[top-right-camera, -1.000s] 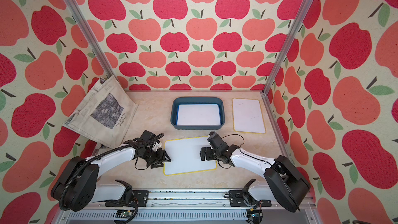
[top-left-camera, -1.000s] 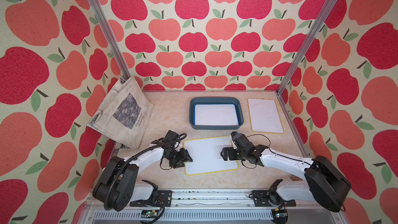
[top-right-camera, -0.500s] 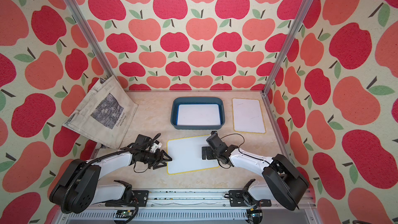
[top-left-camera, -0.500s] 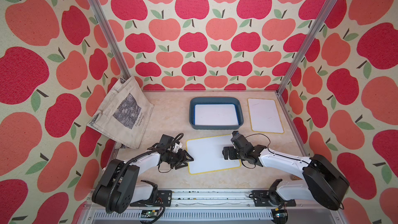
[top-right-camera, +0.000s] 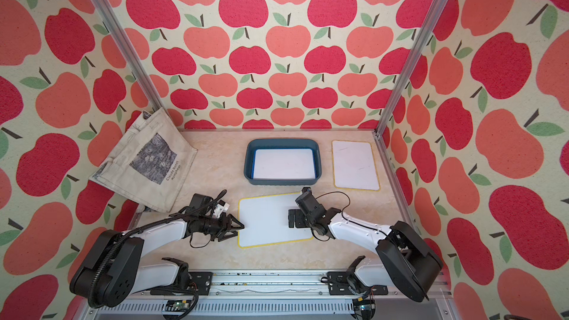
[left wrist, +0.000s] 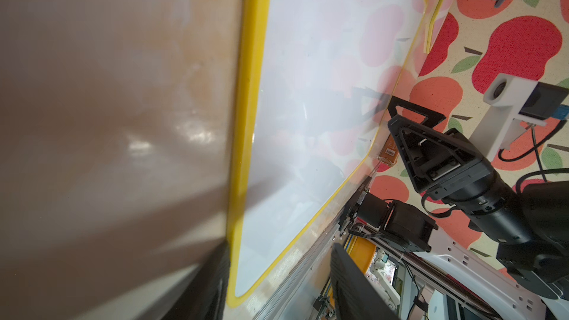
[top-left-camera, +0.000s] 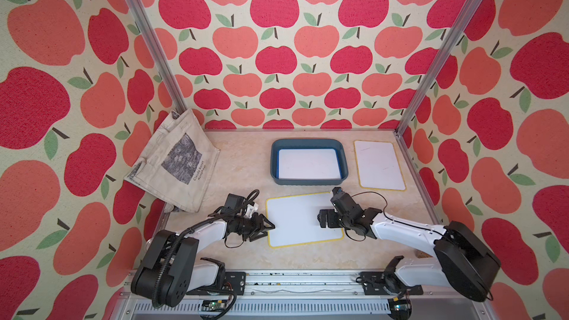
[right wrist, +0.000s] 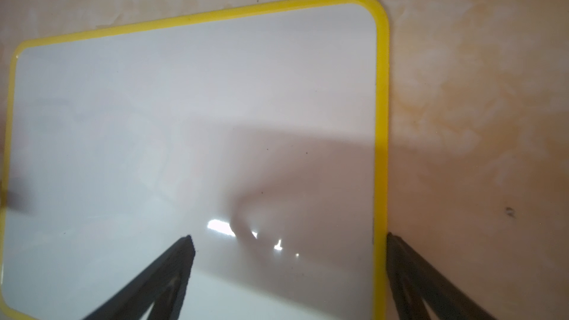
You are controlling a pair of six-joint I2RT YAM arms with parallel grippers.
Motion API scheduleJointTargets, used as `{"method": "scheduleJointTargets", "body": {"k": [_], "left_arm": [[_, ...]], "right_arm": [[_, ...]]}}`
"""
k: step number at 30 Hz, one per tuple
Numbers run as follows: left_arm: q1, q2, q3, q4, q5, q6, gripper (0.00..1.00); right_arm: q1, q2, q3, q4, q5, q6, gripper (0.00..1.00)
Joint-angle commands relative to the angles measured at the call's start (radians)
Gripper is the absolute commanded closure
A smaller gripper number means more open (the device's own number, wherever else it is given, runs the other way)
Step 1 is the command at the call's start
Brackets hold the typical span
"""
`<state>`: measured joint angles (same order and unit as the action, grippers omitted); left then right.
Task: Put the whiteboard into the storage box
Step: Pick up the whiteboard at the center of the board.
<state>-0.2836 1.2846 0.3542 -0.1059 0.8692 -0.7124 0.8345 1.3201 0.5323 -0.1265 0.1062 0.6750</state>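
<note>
The yellow-framed whiteboard (top-left-camera: 295,220) is seen lying flat on the desk (top-left-camera: 240,164), just in front of the storage box (top-left-camera: 308,181) and outside it. The left gripper (top-left-camera: 270,231) is placed at its left edge with the jaws apart. In the left wrist view one finger (left wrist: 212,284) is seen on the desk right beside the yellow frame, but whether the frame is touched cannot be told. The right gripper (top-left-camera: 327,220) is positioned over the board's right part, jaws likewise apart. In the right wrist view one finger (right wrist: 172,266) is shown over the white surface and the other just past the frame, over the desk.

A blue-framed board (top-left-camera: 308,164) is laid flat inside the storage box. A third board (top-left-camera: 378,164) is laid on the desk just beside the box, on its right. A printed cloth bag (top-left-camera: 175,161) is propped in the far left corner.
</note>
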Motion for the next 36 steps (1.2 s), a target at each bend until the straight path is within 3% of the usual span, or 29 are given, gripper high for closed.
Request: {"method": "scheduleJointTargets", "body": {"k": [1,7,15,20,28,36], "left_arm": [[-0.015,0.008,0.029,0.07,-0.001,0.023,0.45],[-0.015,0.032,0.063,0.03,-0.017,0.039,0.46],[-0.025,0.059,0.21,-0.322,-0.269,0.123,0.44],[-0.026,0.119,0.255,-0.432,-0.375,0.115,0.42],[-0.054,0.097,0.337,-0.585,-0.564,0.129,0.38],[-0.169,0.269,0.376,-0.485,-0.521,0.157,0.31]], "right_arm": [[0.084,0.012,-0.014,-0.007,-0.442,0.079,0.01],[0.091,-0.013,-0.006,-0.022,-0.429,0.09,0.01],[0.08,-0.029,0.054,-0.22,-0.282,0.017,0.01],[0.033,-0.024,0.063,-0.283,-0.236,-0.03,0.01],[-0.029,-0.084,0.043,-0.316,-0.223,-0.057,0.01],[-0.026,-0.071,-0.025,-0.189,-0.289,0.011,0.01]]}}
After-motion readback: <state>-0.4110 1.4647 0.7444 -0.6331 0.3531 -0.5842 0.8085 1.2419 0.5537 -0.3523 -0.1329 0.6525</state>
